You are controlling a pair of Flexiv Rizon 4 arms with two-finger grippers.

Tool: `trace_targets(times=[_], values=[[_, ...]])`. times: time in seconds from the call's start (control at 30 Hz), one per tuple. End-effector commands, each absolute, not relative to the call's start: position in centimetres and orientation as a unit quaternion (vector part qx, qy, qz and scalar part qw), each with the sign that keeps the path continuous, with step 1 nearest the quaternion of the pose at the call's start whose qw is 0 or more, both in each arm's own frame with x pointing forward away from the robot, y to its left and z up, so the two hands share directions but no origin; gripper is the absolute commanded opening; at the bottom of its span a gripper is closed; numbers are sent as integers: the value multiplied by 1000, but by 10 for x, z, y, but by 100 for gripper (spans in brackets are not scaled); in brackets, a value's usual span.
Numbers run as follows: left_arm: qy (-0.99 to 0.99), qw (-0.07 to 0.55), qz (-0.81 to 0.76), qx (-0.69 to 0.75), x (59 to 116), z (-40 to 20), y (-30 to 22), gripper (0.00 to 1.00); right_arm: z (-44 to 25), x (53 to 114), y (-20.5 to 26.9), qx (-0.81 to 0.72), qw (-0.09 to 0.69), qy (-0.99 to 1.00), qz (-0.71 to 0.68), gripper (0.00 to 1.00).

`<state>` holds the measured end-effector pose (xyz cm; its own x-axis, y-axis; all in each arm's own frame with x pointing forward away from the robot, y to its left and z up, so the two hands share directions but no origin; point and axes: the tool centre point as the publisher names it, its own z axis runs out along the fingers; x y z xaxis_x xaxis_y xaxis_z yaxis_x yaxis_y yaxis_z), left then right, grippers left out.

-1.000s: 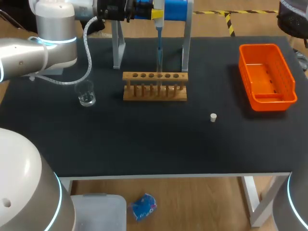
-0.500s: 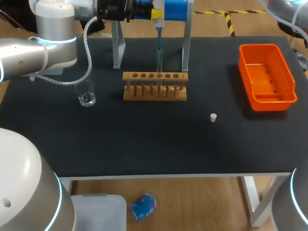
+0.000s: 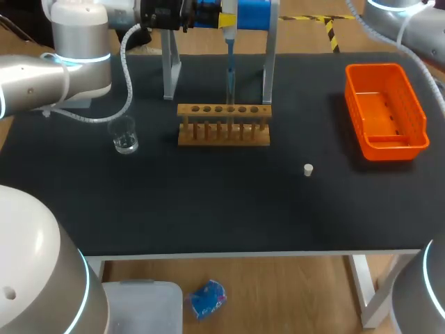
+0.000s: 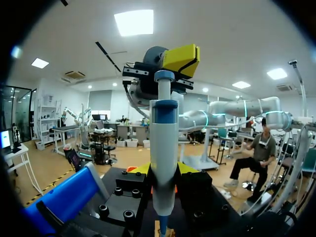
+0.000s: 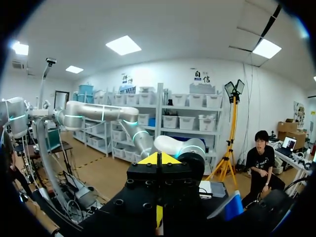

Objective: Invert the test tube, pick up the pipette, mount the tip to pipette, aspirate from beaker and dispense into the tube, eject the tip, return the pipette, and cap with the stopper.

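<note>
1. White stopper (image 3: pixel 308 169) lies on the table, nearer than the wooden rack (image 3: pixel 223 126) and to its right. It has not moved, so capping is still to do.
2. The glass beaker (image 3: pixel 125 138) stands left of the rack, also unmoved over the last second.
3. Above the rack's middle holes the pipette (image 3: pixel 229 59) hangs upright, its tip down close to the rack. The tube itself is too hard to make out. The pipette has not shifted, so dispensing is probably the step in hand.
4. The left gripper (image 4: pixel 163 170) comes in from the left behind the rack. Its fingers are closed on the pipette body from both sides, and it holds still.
5. Farthest off, beyond the rack to the right, the right arm (image 3: pixel 396 17) has swung into view where a second ago little showed. The right gripper (image 5: pixel 158 159) has its tips pressed together around nothing. It may be readying to fetch the stopper.
</note>
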<state>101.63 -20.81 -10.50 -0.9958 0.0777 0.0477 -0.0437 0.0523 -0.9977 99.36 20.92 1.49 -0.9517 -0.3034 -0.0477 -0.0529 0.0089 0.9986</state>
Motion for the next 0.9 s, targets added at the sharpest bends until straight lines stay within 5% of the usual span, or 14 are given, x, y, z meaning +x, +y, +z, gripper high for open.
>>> trace_targets(times=[0.03, 0.9], values=[[-725, 43, 687, -11, 1016, -104, -208, 0, 15, 1000, 207, 128, 91, -704, -692, 0], [-725, 43, 687, -11, 1016, -104, -208, 0, 0, 1023, 216, 117, 116, -696, -699, 0]])
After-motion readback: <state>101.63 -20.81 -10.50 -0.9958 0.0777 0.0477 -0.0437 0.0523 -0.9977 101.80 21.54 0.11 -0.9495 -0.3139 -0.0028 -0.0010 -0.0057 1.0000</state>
